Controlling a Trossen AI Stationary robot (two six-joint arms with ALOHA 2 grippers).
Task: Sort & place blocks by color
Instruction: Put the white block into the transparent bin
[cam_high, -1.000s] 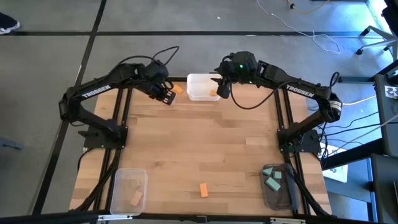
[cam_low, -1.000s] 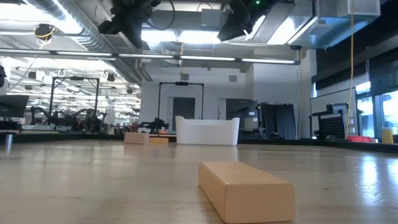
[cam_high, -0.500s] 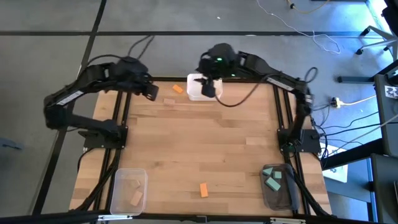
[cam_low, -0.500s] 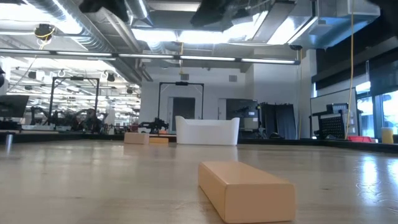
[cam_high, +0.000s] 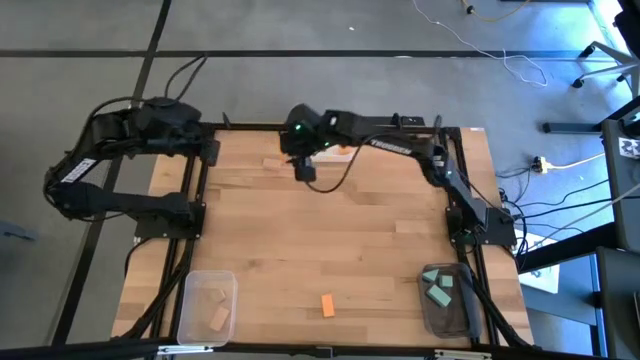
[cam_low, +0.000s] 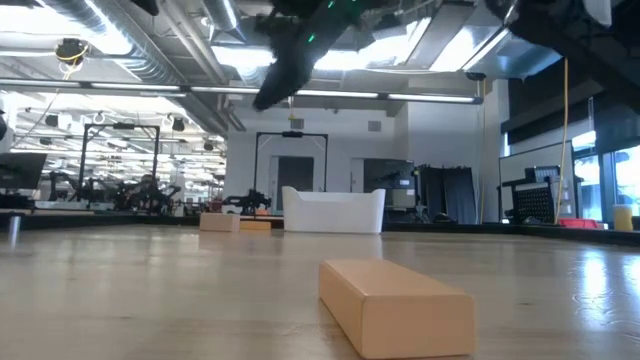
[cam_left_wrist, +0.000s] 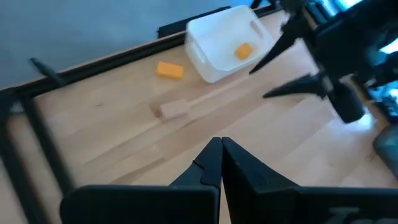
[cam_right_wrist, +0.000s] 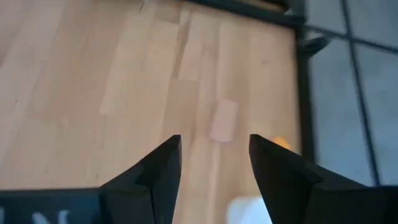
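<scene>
My left gripper (cam_left_wrist: 220, 163) pulled back at far-left corner, fingers pressed together. My right gripper (cam_right_wrist: 213, 163) stretched across far edge, fingers parted, empty.

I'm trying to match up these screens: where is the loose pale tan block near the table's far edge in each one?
High view: the tan block lies near the far edge, left of centre.
Low view: block far back, left of the white bin.
Left wrist view: block mid-picture.
Right wrist view: block just beyond the open right pincer.
Shared landmark: the white bin.
</scene>
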